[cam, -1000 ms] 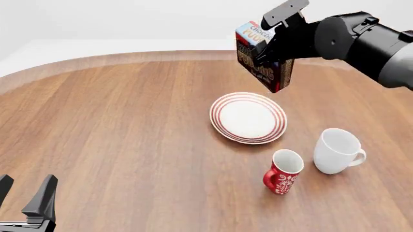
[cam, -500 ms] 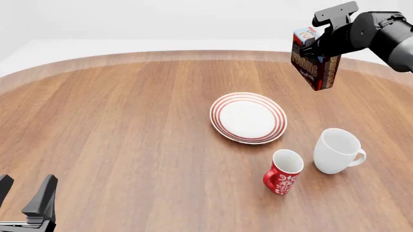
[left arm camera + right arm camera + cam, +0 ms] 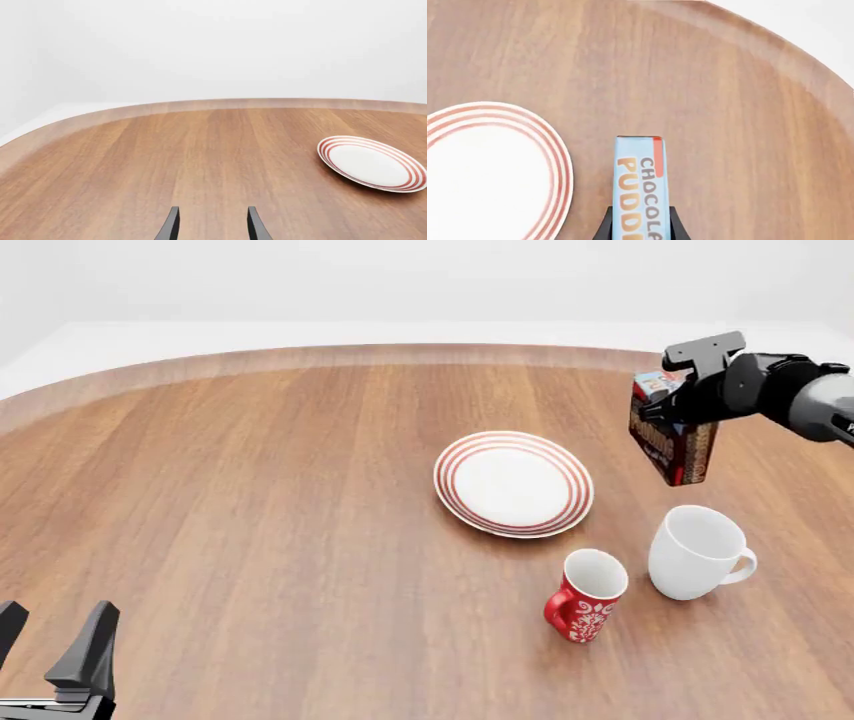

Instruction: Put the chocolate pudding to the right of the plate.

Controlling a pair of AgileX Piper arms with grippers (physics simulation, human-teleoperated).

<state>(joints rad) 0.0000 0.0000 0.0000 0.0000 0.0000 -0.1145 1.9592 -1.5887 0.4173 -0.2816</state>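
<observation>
Carry step: pudding in the air, right of plate, not yet set down.

R claw (image 3: 677, 405) is clamped on the chocolate pudding (image 3: 671, 443), which hangs tilted above the counter (image 3: 267, 490), to the right of the plate (image 3: 514, 483) and beyond the white mug (image 3: 697, 552). L claw (image 3: 54, 652) sits parked w/ jaws apart, holding nothing. Next, as I judge it: lower straight to bare wood beside the plate rim, keep clear of the mug, then let go.

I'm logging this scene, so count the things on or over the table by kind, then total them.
Mugs: 2, a red patterned mug and a white mug.
Plates: 1, the plate.
Cartons: 1, the chocolate pudding, held by the right claw.
Total: 4.
</observation>
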